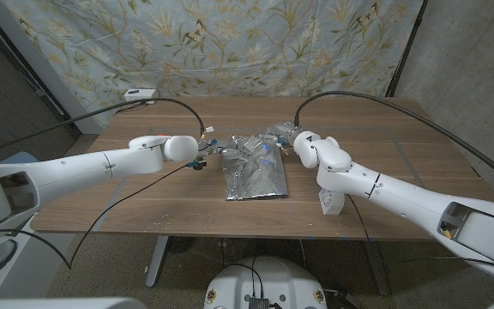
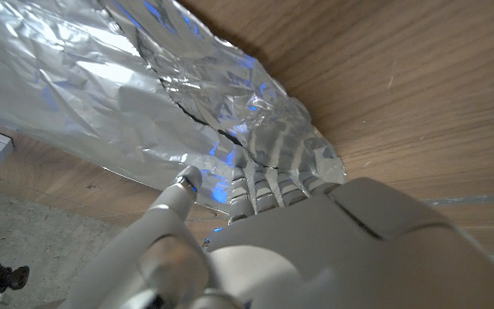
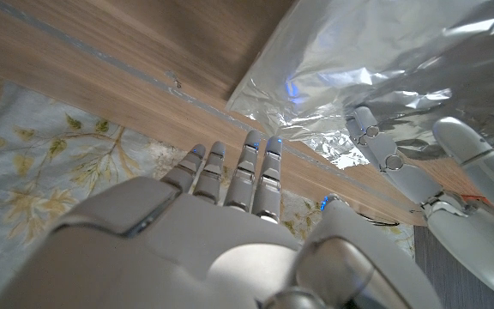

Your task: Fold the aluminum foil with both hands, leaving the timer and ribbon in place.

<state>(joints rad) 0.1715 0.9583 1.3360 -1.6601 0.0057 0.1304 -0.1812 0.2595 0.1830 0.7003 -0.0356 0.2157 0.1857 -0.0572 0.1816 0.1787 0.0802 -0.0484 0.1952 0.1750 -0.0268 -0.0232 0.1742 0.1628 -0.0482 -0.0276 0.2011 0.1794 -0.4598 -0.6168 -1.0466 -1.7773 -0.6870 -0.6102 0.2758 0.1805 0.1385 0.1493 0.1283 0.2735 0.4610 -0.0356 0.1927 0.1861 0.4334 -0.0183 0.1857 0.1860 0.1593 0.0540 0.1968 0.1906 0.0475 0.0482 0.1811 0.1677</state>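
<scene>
The foil [image 1: 254, 167] lies crumpled at the table's [image 1: 384, 129] middle, its far edge bunched between both hands. The left hand [image 1: 197, 154] has its fingers [image 2: 268, 184] pressed together against the foil's far left corner; the right hand [image 1: 292, 142], fingers [image 3: 256, 167] side by side, sits at the far right corner, and I cannot tell whether it grips. Both should pinch their corners evenly and draw the edge toward the near side together, keeping the crease straight.

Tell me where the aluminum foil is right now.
In the head view, the aluminum foil lies crumpled at the middle of the wooden table, between the left hand and right hand at its far end.
</scene>
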